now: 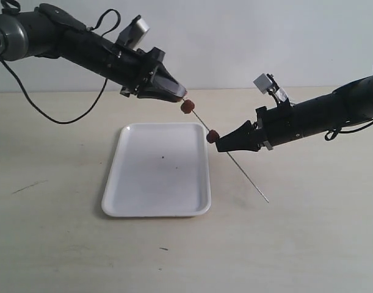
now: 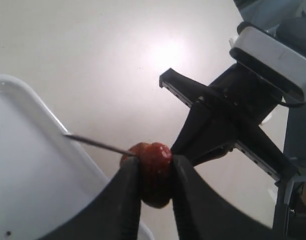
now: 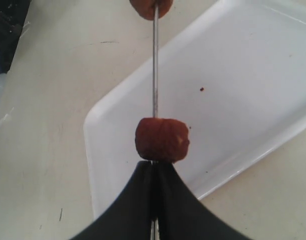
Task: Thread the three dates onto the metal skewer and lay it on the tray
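Two dates show on the metal skewer [image 1: 250, 180]. My left gripper [image 1: 181, 96] is shut on the upper date [image 1: 186, 107] at the skewer's top end, the date [image 2: 154, 172] squeezed between both fingers, with the rod [image 2: 97, 144] entering it. My right gripper [image 1: 219, 145] is shut on the skewer [image 3: 155, 75] lower down, and the second date [image 1: 213, 136] rests right against its fingertips [image 3: 162, 139]. The skewer slants down to the right, held in the air over the right edge of the white tray [image 1: 155, 165].
The tray's floor has a small dark speck [image 1: 163, 157] and nothing else on it. A black cable [image 1: 58, 119] hangs from the left arm at the back left. The right arm's body [image 2: 228, 115] stands close beyond the left gripper.
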Controlling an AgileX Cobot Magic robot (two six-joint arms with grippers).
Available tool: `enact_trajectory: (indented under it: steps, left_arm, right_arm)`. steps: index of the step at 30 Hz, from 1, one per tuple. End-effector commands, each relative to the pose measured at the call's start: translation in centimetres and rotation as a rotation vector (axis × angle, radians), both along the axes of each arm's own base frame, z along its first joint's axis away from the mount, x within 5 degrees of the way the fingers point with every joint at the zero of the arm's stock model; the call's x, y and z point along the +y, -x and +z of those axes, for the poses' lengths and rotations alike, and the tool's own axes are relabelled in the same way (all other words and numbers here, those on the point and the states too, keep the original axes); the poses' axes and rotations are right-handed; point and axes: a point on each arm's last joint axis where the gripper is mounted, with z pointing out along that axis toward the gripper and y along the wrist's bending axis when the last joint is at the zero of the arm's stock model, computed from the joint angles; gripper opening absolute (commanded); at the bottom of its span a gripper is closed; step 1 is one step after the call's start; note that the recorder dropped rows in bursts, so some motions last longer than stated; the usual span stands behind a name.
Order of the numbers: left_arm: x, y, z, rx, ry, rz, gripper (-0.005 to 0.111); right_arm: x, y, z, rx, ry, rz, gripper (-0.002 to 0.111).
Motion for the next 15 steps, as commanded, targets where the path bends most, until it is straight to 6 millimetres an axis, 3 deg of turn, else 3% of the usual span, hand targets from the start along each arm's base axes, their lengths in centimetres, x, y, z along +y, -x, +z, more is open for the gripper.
enact_trajectory:
  steps: [1,4,15]
  left_arm:
    - [2.5,-1.1,1.1,-0.010,0.060,0.066,0.023]
    - [3.5,-1.5,1.1,-0.010,0.062,0.090,0.023]
    - [3.7,-1.7,1.4,-0.030,0.097,0.092,0.023]
  right_arm:
    - [-0.1,-0.2,0.8,-0.036,-0.010,0.005,0.000]
    - [-0.1,-0.2,0.8,-0.036,-0.010,0.005,0.000]
    - [0.1,0.1,0.6,-0.032,0.017,0.040,0.000]
